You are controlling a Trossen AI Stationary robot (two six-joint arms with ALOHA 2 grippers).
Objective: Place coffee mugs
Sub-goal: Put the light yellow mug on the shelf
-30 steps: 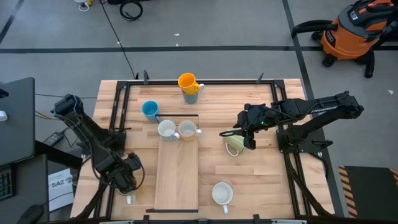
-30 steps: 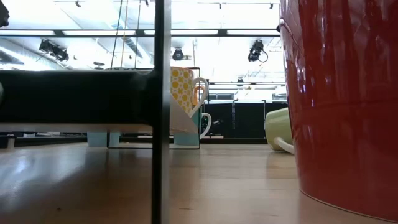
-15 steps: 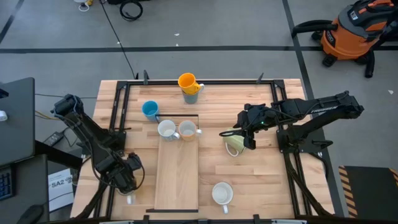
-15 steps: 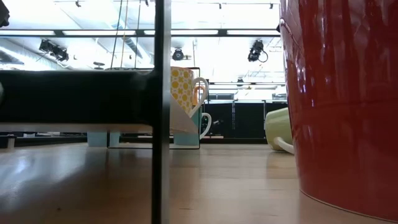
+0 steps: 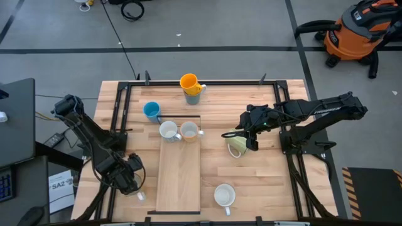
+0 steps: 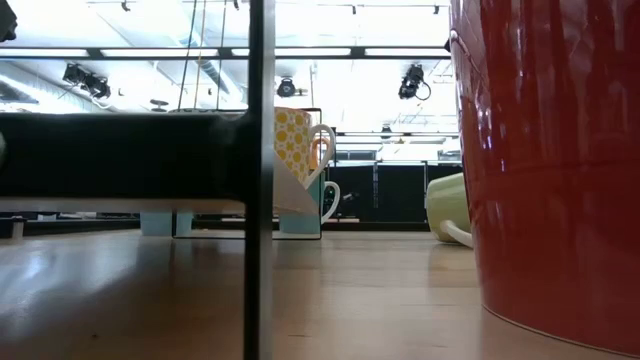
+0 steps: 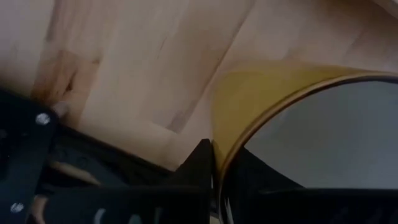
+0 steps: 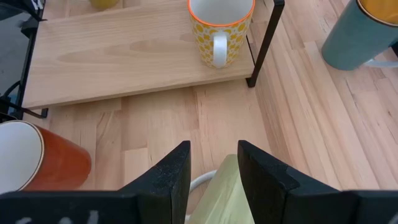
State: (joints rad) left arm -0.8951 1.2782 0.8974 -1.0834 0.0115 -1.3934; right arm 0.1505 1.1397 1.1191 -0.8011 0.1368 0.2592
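My left gripper [image 5: 130, 185] is down at the table's near left, shut on a mug with a yellow wall and grey inside [image 7: 323, 143]; only that mug's white handle [image 5: 139, 196] shows from above. My right gripper [image 5: 250, 140] is at mid-right, part open and empty above the pale green mug [image 5: 235, 147]. A white mug [image 5: 168, 130] and a yellow-patterned mug [image 5: 188, 131] stand on the far end of a raised wooden board [image 5: 179, 172]. A blue mug [image 5: 151, 111] stands to the board's left. An orange mug [image 5: 188, 81] sits in a grey-blue one [image 5: 194, 96] at the far edge. My left gripper has the yellow mug by its rim [image 7: 239, 138], one finger [image 7: 199, 163] outside the wall and the other [image 7: 252, 171] inside. The fingers come from above, pointing down. Whether the mug's base is on the table is hidden. My right gripper holds nothing, its two fingers apart well above the pale green mug, slanting down from the table's right. The mug is tilted [image 6: 447, 208], its white handle [image 6: 460, 233] low. It rests on the table.
A red-orange mug with a white inside [image 5: 224, 195] stands near the front edge, right of the board, and fills the low view's right [image 6: 550, 170]. Black frame rails [image 5: 119, 113] run along both sides of the table. Bare wood lies between the board and the right rail.
The white handle beside my left gripper has swung a little toward the table's right and far side. My right gripper and the pale green mug have kept still.
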